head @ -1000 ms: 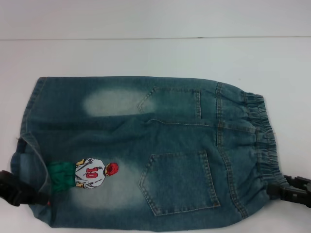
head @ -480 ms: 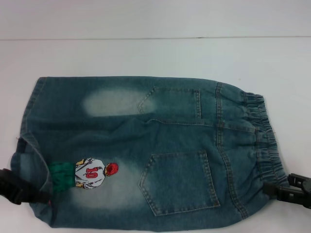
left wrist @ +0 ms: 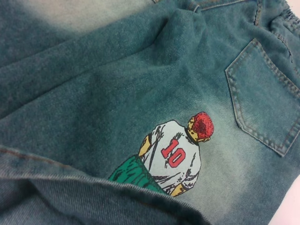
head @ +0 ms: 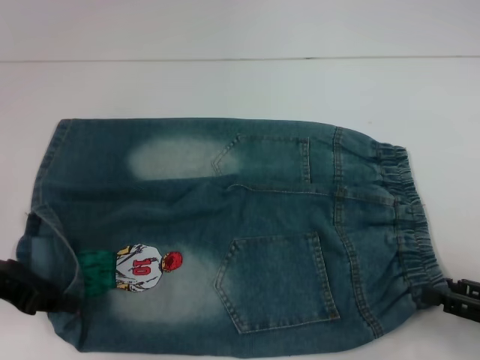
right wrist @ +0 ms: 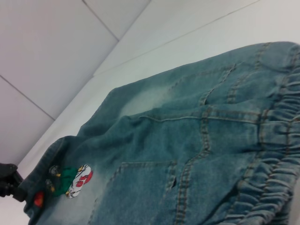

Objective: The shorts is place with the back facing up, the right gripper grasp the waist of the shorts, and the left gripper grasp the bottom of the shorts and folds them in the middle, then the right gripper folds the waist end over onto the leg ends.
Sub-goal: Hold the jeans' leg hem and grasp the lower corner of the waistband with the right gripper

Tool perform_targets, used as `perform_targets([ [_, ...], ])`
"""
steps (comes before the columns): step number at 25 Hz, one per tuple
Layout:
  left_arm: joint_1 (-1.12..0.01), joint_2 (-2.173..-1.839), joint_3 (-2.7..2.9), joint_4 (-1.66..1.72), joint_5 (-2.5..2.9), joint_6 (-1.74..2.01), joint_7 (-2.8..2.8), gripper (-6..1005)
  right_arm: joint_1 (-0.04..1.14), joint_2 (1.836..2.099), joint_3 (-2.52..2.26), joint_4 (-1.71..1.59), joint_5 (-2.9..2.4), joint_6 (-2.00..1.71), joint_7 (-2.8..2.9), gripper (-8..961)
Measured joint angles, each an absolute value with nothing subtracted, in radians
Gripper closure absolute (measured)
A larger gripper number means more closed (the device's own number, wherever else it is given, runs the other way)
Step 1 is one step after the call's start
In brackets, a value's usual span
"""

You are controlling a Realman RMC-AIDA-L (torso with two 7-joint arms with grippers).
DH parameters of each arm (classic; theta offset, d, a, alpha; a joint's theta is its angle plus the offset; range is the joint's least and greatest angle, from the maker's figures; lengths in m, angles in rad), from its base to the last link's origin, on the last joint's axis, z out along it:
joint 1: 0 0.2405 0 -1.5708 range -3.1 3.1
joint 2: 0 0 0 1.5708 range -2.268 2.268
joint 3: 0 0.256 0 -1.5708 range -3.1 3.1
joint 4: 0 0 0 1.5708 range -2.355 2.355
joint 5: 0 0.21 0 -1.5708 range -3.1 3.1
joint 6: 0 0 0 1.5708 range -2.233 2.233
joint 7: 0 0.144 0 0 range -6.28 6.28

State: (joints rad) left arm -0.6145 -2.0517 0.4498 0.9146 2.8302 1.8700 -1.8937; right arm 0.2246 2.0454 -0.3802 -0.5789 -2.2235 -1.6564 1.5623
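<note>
Presently the black left gripper (head: 26, 289) meets the straight stitched leg hems (head: 41, 225) of the blue-green faded denim shorts (head: 225, 232) flat on the white table (head: 225, 82). The black right gripper (head: 454, 298) meets the gathered elastic waistband (head: 409, 217). The left gripper holds the hem; the right one is still open and closing.

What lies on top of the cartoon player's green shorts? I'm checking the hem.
A curled-over fold of the leg hem covers part of the cartoon print; whatever lies beneath it is hidden.
</note>
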Motion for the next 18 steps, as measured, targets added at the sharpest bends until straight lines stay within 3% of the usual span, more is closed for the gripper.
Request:
perform_targets([
  [7, -0.616, -2.050, 0.452, 0.904, 2.830, 1.862, -1.894, 936, 0.225, 2.040, -0.355, -0.580, -2.228, -1.656, 1.565, 460],
  [12, -0.617, -2.049, 0.452, 0.903, 2.830, 1.862, -1.894, 936, 0.233, 2.037, -0.357, -0.580, -2.230, -1.645, 1.569, 711],
  [18, -0.617, -2.049, 0.454, 0.903, 2.830, 1.862, -1.894, 936, 0.243, 2.037, -0.365, -0.579, -2.233, -1.632, 1.579, 775],
])
